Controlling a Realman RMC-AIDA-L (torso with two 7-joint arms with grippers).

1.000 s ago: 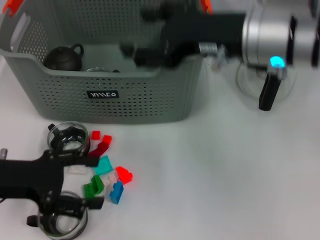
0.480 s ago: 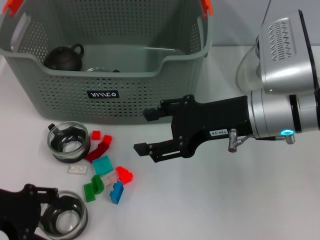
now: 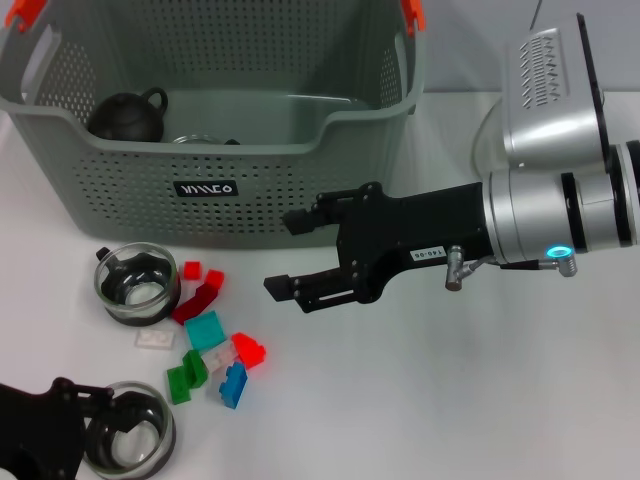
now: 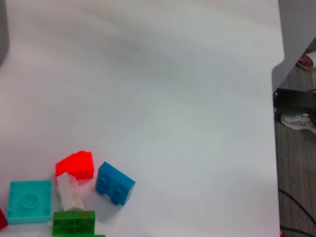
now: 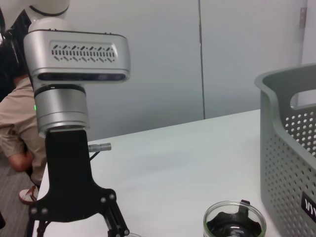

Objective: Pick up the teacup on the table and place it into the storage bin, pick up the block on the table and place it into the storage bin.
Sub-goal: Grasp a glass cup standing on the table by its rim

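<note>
My left gripper sits low at 8 o'clock on the table, black frame at the picture's edge; I cannot tell how its fingers stand. Beside it, touching or overlapping its frame, a glass teacup. A second glass teacup stands at 9 o'clock, just in front of the storage bin.

Storage bin occupies 10 to 12 o'clock: grey-green, perforated, orange-red clips at the corners, black label on the near wall. Inside it, a dark teapot at the left end.

Between the two cups, toward 7 o'clock, a loose cluster of blocks: red block, blue block, teal block, green block, a dark red piece. All on the table.

My right gripper reaches in from 3 o'clock, above the table at centre, just right of the blocks and near the bin's front wall. Fingers spread wide apart, nothing between them.
</note>
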